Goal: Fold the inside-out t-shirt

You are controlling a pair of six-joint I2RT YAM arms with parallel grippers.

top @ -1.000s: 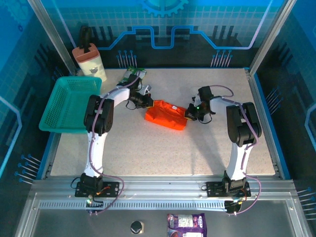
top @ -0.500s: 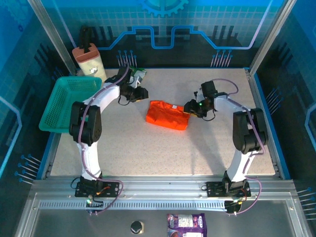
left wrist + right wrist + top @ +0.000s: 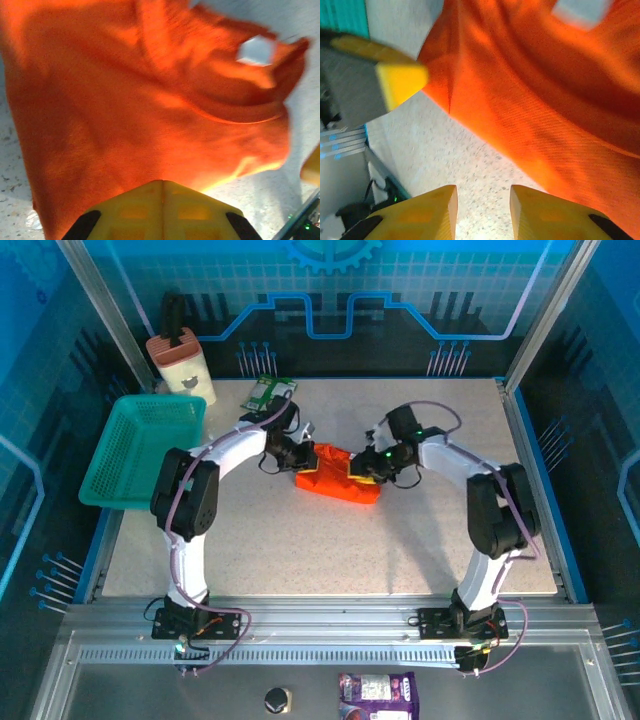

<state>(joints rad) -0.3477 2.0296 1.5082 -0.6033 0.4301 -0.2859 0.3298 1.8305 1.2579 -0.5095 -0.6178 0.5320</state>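
1. Speckled pale bench (image 3: 330, 550): it carries the single garment at its middle, towards the far half. A teal mesh plastic basket (image 3: 125, 455) sits at the bench's left edge, well apart from the garment.

2. Inside-out t-shirt (image 3: 340, 480), bright orange-red soft cloth: it lies bunched and wrinkled in a compact heap on the bench, directly between the two grippers, with one at each end.

3. Left gripper (image 3: 303, 454): it is at the heap's left end. In the left wrist view its yellow fingers are closed flush, with no gap between them, and the tips are above the orange cloth. Cloth runs ahead of the tips and down their left side. Whether a fold is caught between the tips cannot be told.

4. Right gripper (image 3: 360, 468): it is at the heap's right end. In the right wrist view the fingers stand partly apart with bare bench in the gap and nothing held. The shirt's edge runs just ahead of the right-hand finger.

5. Small pale patch (image 3: 256, 50) on the cloth: too blurred to identify.
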